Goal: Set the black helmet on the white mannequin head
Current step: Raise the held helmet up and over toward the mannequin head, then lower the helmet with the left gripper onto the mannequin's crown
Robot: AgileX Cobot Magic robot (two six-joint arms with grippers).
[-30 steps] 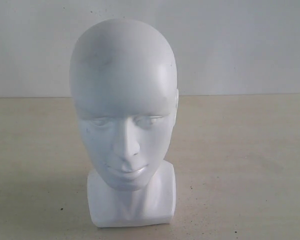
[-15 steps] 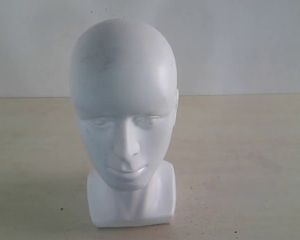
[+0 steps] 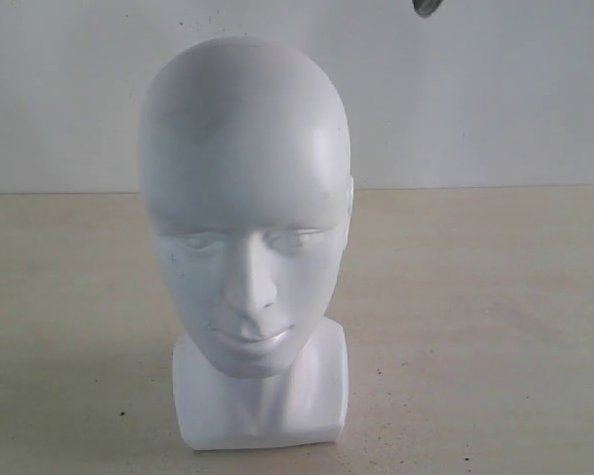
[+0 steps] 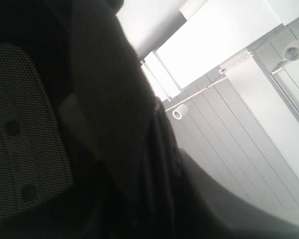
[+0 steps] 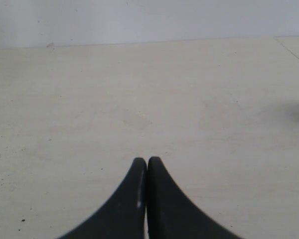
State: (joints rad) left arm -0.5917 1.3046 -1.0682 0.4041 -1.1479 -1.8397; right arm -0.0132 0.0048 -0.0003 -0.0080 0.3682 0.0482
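One white mannequin head [image 3: 243, 198], upright on the table [image 3: 495, 317], crown bare to receive the black helmet [image 4: 104, 129], whose dark lining crowds the left wrist view, left gripper holding the helmet; right gripper [image 5: 147, 164] clenched empty, apparently idle.

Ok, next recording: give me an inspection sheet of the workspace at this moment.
Surface: beige table, small dark specks.
Job's things: white mannequin head upright on the table, bare; black helmet fills the left wrist view, mesh lining towards the camera.
Clutter: nothing seen.
Grippers: right claw shut, holding nothing; left claw holding the helmet.
Cables: nothing seen.
Surroundings: white wall behind; small dark object at the exterior view's top edge, unidentifiable; white panelling in the left wrist view.
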